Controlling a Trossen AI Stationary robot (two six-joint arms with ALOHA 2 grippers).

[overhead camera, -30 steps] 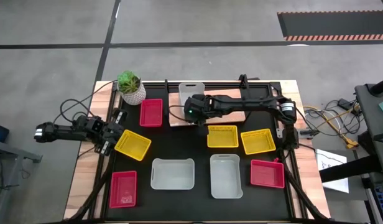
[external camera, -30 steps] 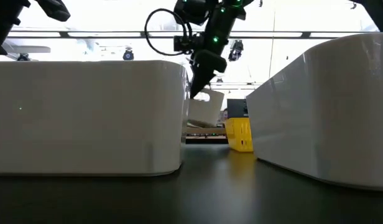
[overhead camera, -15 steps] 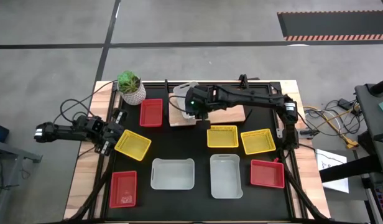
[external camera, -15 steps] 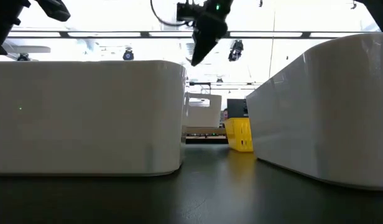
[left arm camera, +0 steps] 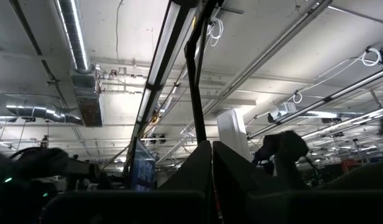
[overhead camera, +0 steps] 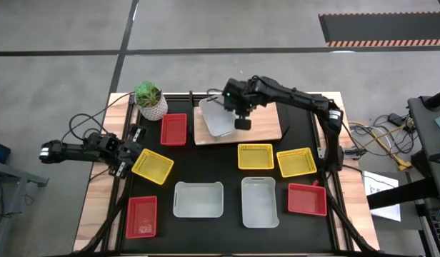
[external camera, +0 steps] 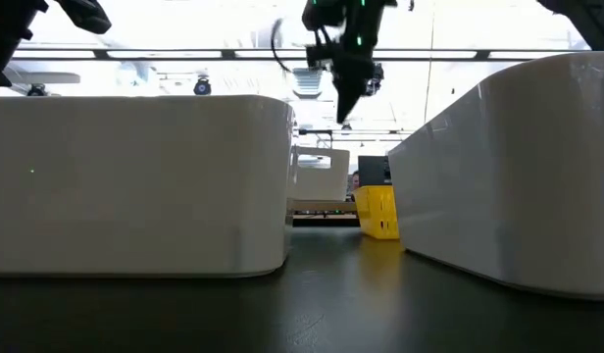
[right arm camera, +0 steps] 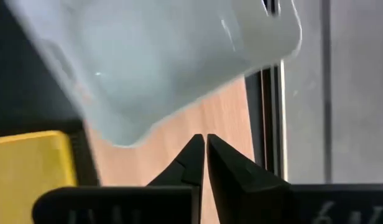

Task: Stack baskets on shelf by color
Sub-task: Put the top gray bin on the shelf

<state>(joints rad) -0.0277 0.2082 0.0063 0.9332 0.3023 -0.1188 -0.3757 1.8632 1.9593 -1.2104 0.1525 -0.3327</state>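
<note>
Grey-white basket [overhead camera: 217,118] sits askew on the shelf [overhead camera: 266,130]; right pincer [overhead camera: 242,123], pressed together and empty, might nudge it off.

My right gripper [overhead camera: 242,123] now off the grey-white basket [overhead camera: 216,118], raised over the shelf [overhead camera: 266,130], fingers closed, basket lying skewed on the shelf
</note>
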